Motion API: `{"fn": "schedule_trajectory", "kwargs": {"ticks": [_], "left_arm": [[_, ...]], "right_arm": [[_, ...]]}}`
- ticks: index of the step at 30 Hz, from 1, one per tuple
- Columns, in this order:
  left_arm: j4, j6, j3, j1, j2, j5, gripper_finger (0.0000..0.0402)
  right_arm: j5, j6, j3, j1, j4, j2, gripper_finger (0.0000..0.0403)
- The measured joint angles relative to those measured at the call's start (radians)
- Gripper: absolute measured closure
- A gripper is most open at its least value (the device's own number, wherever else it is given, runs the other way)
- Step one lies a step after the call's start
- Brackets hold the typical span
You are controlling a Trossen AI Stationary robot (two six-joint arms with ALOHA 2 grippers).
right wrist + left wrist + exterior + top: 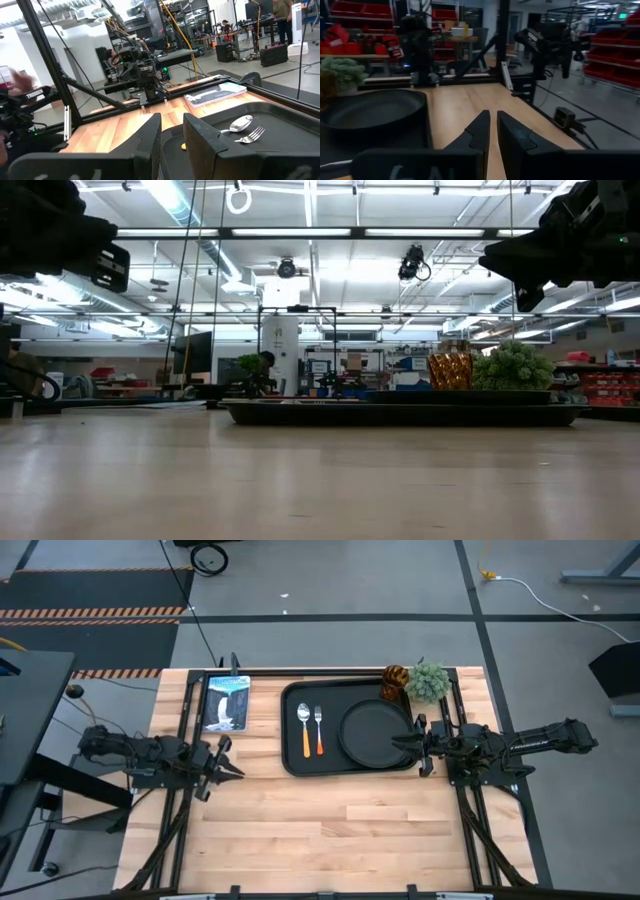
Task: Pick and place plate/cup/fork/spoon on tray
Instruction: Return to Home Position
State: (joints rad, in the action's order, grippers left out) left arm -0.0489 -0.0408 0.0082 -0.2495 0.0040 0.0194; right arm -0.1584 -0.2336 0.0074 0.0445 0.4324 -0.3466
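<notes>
The black tray (292, 762) lies at the table's far middle. On it lie the round black plate (372, 732) on the right and, to the plate's left, the spoon (303, 726) and the fork (318, 728), side by side, which also show in the right wrist view as spoon (240, 122) and fork (250, 134). The amber cup (395, 681) stands in the tray's far right corner. My right gripper (400, 741) hovers over the plate's right rim, open by a narrow gap and empty. My left gripper (236, 770) is shut and empty, left of the tray, above bare table.
A fuzzy green plant ball (429, 680) sits beside the cup at the tray's far right. A blue-and-white picture card (226, 702) lies left of the tray at the far edge. The near half of the wooden table (330, 830) is bare.
</notes>
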Motion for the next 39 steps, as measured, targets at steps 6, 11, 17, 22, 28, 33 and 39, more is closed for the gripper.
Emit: {"fn": "schedule_trajectory", "kwargs": {"ticks": [6, 11, 17, 22, 28, 33, 39], "left_arm": [[0.000, 0.000, 0.000, 0.024, 0.001, 0.000, 0.0361], [0.000, 0.000, 0.000, 0.023, 0.002, 0.000, 0.0361], [0.000, 0.000, -0.001, 0.023, 0.002, 0.000, 0.0361], [0.000, 0.000, -0.001, 0.023, 0.002, 0.000, 0.0361], [0.000, 0.001, -0.001, 0.023, 0.002, 0.000, 0.0361], [0.000, 0.000, -0.001, 0.023, 0.002, 0.000, 0.0361], [0.000, 0.001, -0.001, 0.023, 0.002, 0.000, 0.0361]], "right_arm": [[0.000, 0.000, 0.000, 0.000, 0.000, 0.000, 0.0315], [0.000, 0.000, 0.000, 0.000, 0.000, 0.000, 0.0315], [0.000, 0.000, 0.000, 0.000, 0.000, 0.000, 0.0315], [0.000, 0.000, 0.000, 0.000, 0.000, 0.000, 0.0315], [0.000, 0.000, 0.000, 0.000, 0.000, 0.000, 0.0315], [0.000, 0.000, 0.000, 0.000, 0.000, 0.000, 0.0315], [0.000, 0.000, 0.000, 0.000, 0.000, 0.000, 0.0315]]}}
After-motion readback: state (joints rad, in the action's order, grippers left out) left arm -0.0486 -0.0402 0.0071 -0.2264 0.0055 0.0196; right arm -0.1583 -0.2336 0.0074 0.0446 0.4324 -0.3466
